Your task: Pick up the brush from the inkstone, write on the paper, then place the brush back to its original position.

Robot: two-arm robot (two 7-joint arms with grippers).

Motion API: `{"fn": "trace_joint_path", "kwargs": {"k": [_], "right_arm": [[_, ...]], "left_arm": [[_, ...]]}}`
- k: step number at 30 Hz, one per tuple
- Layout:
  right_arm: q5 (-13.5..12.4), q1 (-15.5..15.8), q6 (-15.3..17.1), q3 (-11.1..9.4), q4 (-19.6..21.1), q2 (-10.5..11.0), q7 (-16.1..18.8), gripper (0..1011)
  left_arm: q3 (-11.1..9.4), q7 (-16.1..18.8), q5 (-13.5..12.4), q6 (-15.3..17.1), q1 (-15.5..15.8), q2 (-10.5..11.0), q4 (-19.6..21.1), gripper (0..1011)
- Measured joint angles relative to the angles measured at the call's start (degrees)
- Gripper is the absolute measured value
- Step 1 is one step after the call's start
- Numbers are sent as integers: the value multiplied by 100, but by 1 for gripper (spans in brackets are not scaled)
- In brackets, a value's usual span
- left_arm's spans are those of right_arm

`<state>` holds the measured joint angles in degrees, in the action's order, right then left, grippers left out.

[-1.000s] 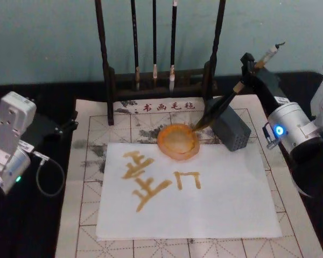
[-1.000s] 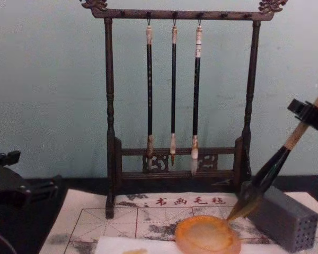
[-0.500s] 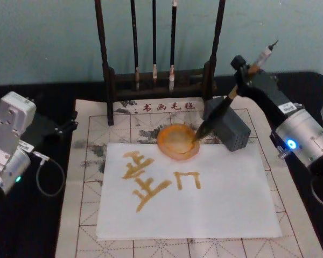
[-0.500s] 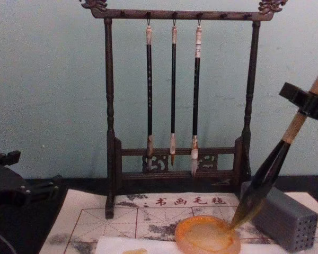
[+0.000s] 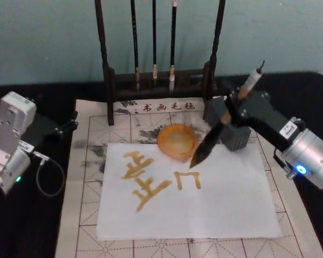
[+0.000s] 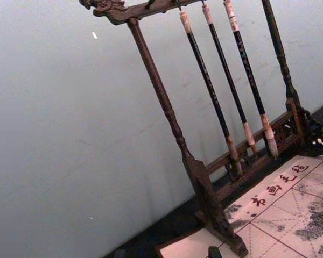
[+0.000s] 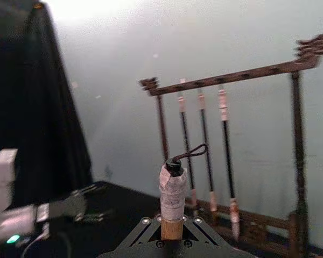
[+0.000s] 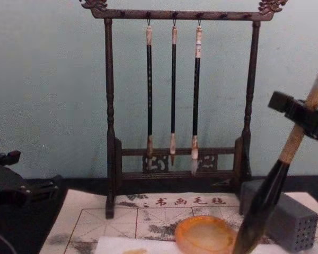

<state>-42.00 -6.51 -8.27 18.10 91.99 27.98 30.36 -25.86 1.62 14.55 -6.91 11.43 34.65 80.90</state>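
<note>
Evidently right hand [image 5: 232, 108] clenched on brush [image 5: 212, 137]; bristle tip cut off in chest view; left hand [image 5: 70, 123] parked.

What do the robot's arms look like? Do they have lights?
Both arms are chunky silver-white tubes ending in black grippers. The left arm has a boxy white block, a green light and a looping grey cable behind the left gripper. The right arm has a blue light and a white label behind the right gripper.

The tan-handled brush [image 5: 209, 144] tilts, dark tip above the paper [image 5: 215, 204] beside the round orange inkstone [image 5: 177, 141].
</note>
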Motion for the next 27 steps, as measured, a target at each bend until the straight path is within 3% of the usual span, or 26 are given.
{"fn": "trace_joint_path", "kwargs": {"k": [10,27], "right_arm": [[160,151,-137,132,71,171,415,15],[443,50,-280,310,-168,-29,460,15]], "left_arm": [[0,0,0,0,0,0,0,1001],[0,0,0,0,0,0,0,1001]]}}
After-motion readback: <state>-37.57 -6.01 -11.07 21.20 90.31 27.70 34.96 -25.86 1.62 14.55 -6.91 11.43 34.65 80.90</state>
